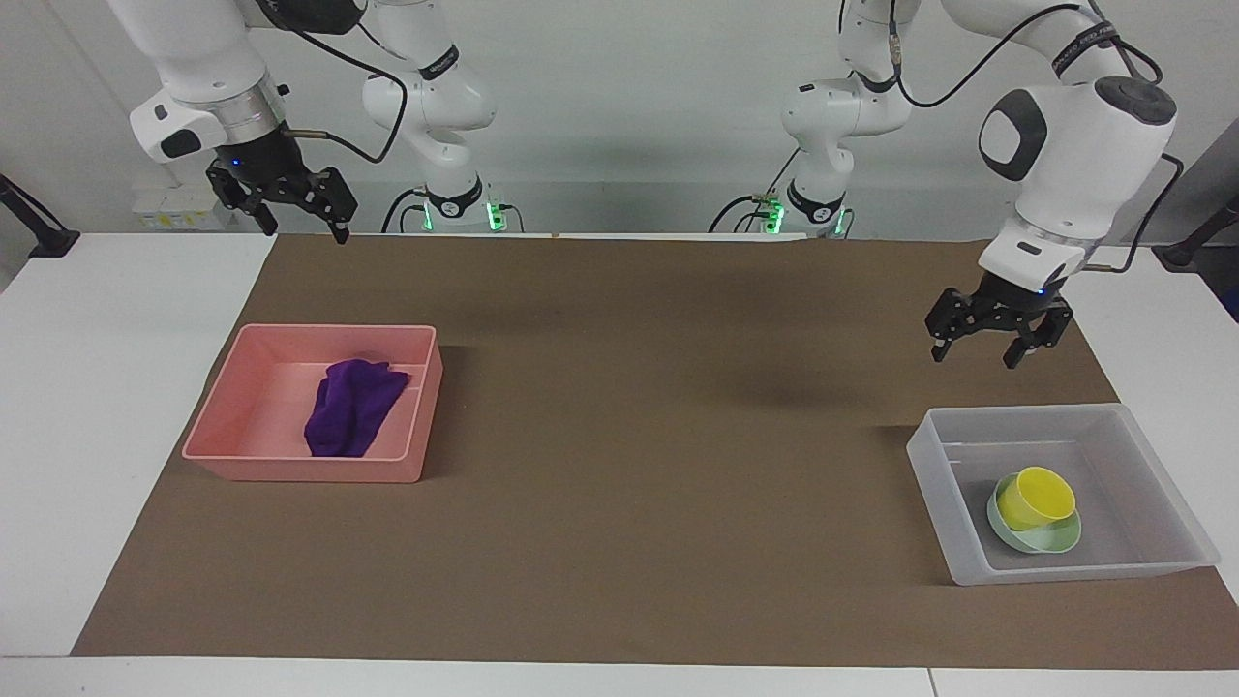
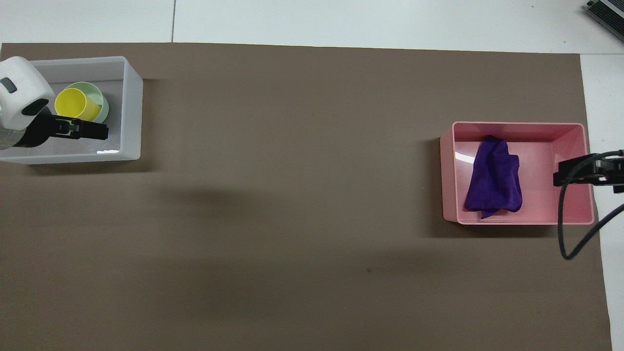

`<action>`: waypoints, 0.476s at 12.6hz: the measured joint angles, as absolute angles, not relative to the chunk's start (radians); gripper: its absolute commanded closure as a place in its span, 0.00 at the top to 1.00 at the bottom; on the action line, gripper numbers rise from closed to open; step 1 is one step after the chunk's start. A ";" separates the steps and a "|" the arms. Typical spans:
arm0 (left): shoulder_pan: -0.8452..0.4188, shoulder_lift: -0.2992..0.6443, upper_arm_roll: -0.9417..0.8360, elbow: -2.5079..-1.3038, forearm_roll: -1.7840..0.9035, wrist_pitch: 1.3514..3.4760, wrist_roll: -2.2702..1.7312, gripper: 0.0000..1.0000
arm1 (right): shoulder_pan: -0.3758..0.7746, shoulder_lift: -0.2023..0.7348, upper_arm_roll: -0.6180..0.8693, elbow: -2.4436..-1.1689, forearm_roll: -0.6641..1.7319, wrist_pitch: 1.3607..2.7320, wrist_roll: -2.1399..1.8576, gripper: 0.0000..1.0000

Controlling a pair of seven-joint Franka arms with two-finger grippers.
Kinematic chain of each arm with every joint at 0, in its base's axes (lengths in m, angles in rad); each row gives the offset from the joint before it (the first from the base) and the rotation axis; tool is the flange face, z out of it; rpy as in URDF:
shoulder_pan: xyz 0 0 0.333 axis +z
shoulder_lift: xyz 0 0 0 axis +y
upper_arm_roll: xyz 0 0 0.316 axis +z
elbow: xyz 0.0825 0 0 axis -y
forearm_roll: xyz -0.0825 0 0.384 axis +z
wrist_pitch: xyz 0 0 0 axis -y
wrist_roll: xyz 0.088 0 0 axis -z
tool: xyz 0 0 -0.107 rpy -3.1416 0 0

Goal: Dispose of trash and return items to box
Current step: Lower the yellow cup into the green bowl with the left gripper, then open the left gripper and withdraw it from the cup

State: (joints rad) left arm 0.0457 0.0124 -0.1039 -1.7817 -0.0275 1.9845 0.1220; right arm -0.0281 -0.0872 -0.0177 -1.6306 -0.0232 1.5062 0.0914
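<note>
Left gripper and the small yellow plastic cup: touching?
Apart. In the facing view the left gripper hangs open and empty in the air above the brown mat, clear of the small yellow plastic cup in the translucent clear-grey plastic bin.

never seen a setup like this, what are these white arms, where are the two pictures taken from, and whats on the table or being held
These are two robot arms bolted at one end of a table, each ending in a two-finger hand. One picture looks at them from across the table, so its sides are swapped; the other looks steeply down from above their own end.

A brown mat covers the table. At the right arm's end sits a pink bin with a purple rag in it. At the left arm's end is a clear-grey bin, holding a yellow cup resting in a mint-green bowl.

Nothing is held. The left hand hangs open in the air near the clear-grey bin. The right hand waits, open, raised over the table's edge near the robots.
</note>
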 measured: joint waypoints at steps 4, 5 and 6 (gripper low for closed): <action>0.020 0.005 -0.104 -1.640 -0.024 1.774 0.110 1.00 | -0.028 -0.088 -0.018 -1.632 -0.023 1.506 0.091 1.00; 0.015 0.004 -0.105 -1.622 -0.024 1.735 0.109 1.00 | -0.028 -0.088 -0.018 -1.632 -0.023 1.506 0.091 1.00; 0.015 0.002 -0.106 -1.609 -0.023 1.705 0.108 1.00 | -0.028 -0.088 -0.018 -1.632 -0.023 1.506 0.091 1.00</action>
